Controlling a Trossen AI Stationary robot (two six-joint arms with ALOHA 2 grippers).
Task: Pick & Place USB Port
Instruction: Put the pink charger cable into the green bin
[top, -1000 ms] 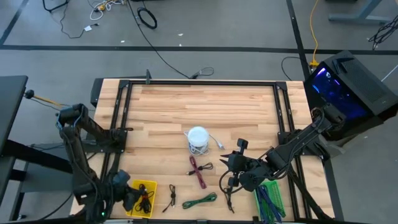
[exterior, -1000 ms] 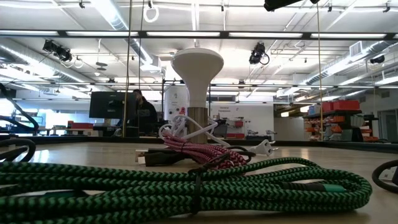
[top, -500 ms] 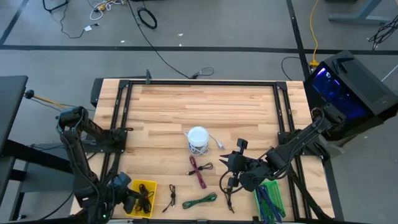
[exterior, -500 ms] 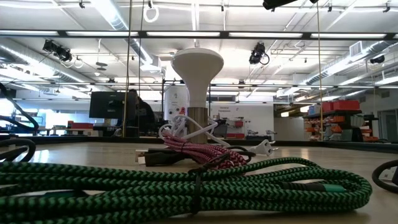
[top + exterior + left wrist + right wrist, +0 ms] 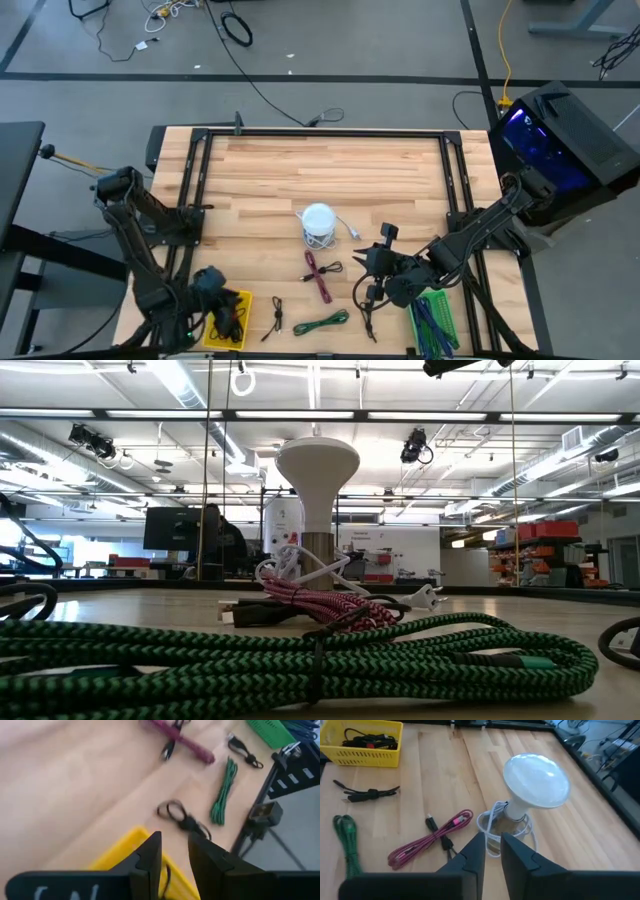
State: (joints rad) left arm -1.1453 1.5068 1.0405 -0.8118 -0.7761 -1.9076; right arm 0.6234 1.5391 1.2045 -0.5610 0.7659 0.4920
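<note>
Several bundled USB cables lie on the wooden table: a pink one (image 5: 320,275), a green one (image 5: 322,322), a small black one (image 5: 277,317) and another black one (image 5: 368,312). A yellow bin (image 5: 240,300) at the near left holds a black cable (image 5: 367,740). My left gripper (image 5: 174,842) hovers over that bin, open, with nothing between its fingers. My right gripper (image 5: 492,845) hangs above the table to the right of the pink cable and points toward the white lamp (image 5: 535,782). A narrow gap shows between its fingers, with nothing in it.
The white lamp (image 5: 318,222) stands mid-table with its white cord coiled at its foot. A green bin (image 5: 435,320) of blue cables sits at the near right. A black frame (image 5: 320,133) rims the table. Bare wood lies toward the far edge.
My left gripper has swung a little toward the table's right, staying over the yellow bin at the same height. My right arm has kept still, and the cables on the table have not moved.
</note>
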